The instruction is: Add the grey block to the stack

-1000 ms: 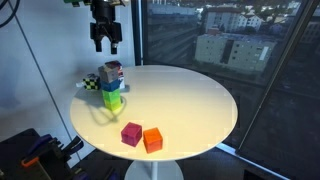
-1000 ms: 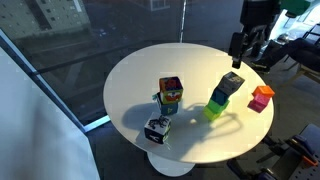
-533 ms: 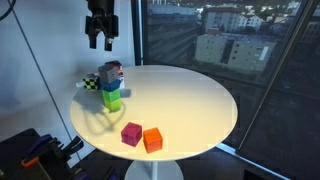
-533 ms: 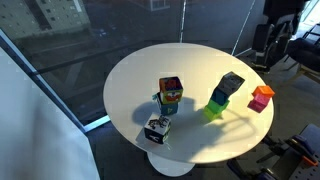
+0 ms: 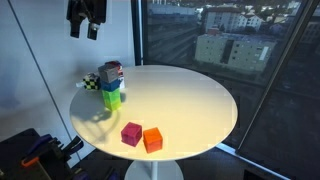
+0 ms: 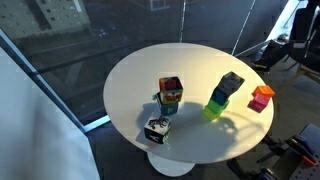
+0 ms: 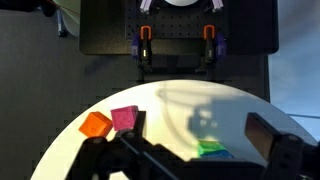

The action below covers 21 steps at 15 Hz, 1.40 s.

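Your tool hung high above the surface, off to one side of the stack. Its fingers were spread with nothing between them. The wrist view agreed: the dark fingers stood wide, with only the surface and blocks far below.

I judge you held it there because the job looked done. In an exterior view the grey block sat on top of the stack, over the blue cube and the green one at the base. The column leaned a little, so keeping the tool well clear seemed the safe way to leave it undisturbed. The magenta cube and orange cube lay side by side near the rim, well apart from the stack. The red patterned cube sat on another block, and the checkered piece stood on its own.

A second earlier the tool had hovered just over the stack. You had since lifted it up and sideways to the top corner of the frame. In an exterior view where it had hung near the stack's top, it could no longer be clearly seen. Its fingers had been apart then too. No block had shifted.
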{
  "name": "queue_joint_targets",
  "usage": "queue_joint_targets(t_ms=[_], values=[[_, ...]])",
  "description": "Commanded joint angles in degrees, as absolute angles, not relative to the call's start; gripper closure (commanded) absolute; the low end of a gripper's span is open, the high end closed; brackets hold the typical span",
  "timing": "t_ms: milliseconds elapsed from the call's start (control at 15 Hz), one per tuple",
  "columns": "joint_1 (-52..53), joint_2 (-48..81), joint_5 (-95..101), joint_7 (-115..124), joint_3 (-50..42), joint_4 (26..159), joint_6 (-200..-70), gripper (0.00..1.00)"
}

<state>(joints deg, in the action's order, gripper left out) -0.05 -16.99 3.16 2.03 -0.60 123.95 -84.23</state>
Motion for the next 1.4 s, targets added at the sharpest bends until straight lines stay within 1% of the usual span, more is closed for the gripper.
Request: queue_joint_targets(t_ms=[0,400,867,1200,1333], values=[[-0.37,-21.36,4.35,-1.35,-1.15,125.28,-83.55,0.00],[-0.26,-27.54,4.57,-4.75,-1.96,128.09,-87.20,0.00],[-0.49,-34.44,4.31,-4.72,-2.73,133.95,-97.47,0.00],[-0.60,-36.38,3.78,-4.48,-3.24,136.17,-101.03,0.00],[-0.40,-34.85,3.53,-3.55,-2.62,134.92,-99.58,0.00]])
